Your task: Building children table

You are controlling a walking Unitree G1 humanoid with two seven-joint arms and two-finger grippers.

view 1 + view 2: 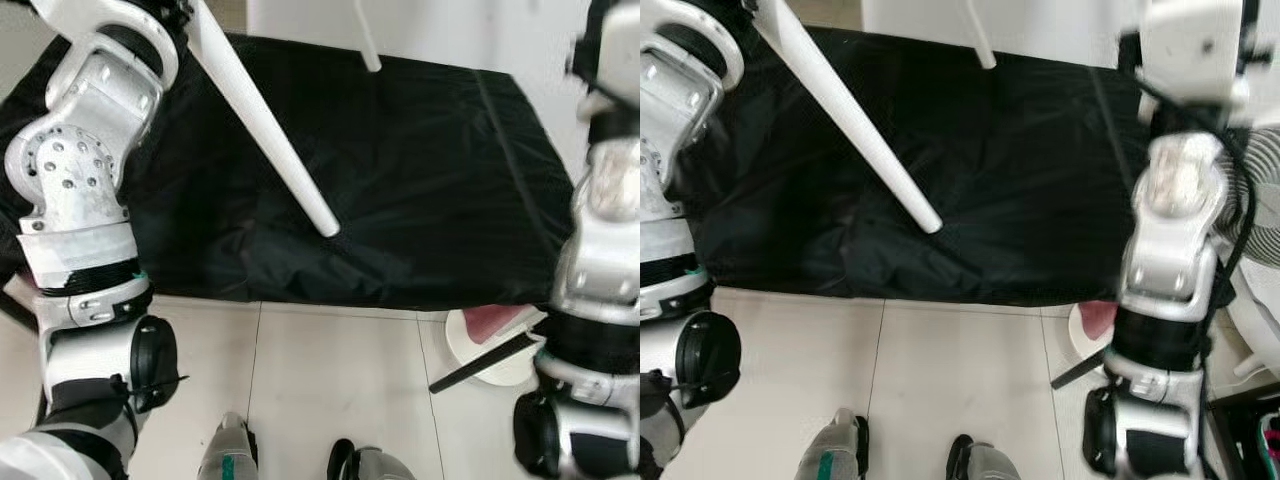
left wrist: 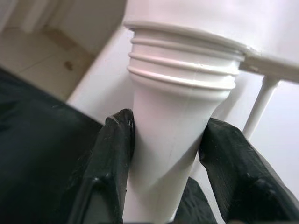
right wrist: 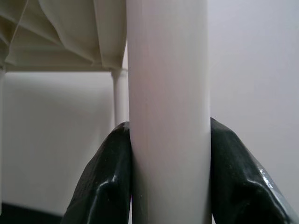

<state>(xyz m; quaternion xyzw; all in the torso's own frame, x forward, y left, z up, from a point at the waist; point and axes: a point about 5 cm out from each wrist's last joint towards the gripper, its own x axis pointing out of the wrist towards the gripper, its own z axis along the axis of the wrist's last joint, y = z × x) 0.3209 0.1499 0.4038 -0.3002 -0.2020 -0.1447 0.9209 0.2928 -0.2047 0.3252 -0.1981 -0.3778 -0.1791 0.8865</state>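
White table legs point(image 1: 265, 125) point(image 1: 367, 40), one black cloth point(image 1: 420, 170)

A: Where's the table leg point(image 1: 268, 132)?
B: It slants over the cloth point(image 1: 420, 180), free end toward the robot. A thinner leg point(image 1: 367, 40) sits behind it, to its right.

A: And the cloth?
B: On a table top, ahead of the robot's feet point(image 1: 232, 452). A round stool point(image 1: 490, 345) stands at its near right corner

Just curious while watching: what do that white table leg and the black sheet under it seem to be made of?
The table leg looks like moulded plastic: smooth, slightly glossy, with ridged threads at its wide end. The black sheet looks like thin synthetic fabric, wrinkled with a faint sheen; I can't say exactly which.
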